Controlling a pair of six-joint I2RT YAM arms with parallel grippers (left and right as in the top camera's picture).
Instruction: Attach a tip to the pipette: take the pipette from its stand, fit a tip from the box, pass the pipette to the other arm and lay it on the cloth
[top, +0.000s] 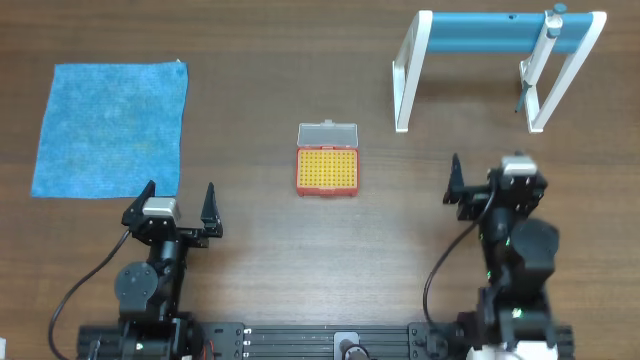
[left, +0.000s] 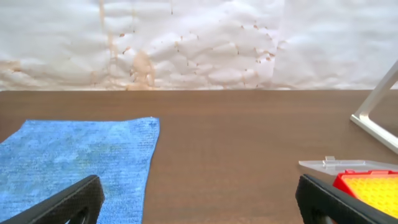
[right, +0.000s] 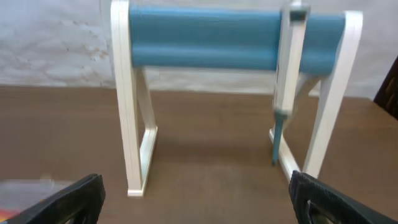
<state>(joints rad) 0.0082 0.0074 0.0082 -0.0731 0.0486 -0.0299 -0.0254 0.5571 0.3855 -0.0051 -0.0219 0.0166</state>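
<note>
On your wood-grain worktop (top: 250, 250): nappy blue cloth (top: 110, 130), orange tip box (top: 327, 172); crumpled white sheeting (left: 199, 43) behind. Your left tool (left: 199, 202) and right tool (right: 199, 202) gape empty.

Down onto a brown wood-grain table (top: 250, 80), plain, spreading across to every edge, evenly lit with just a soft sheen. Straight back from its far edge, up against a white wall (left: 205, 37), crinkled and creased like sheeting. Brownish stains (left: 140, 65) blotched over it, some streaking downward. Same pale wall beyond the table's other half, and a dark shape (right: 390, 87) off at the side, too cut off to make out.
</note>
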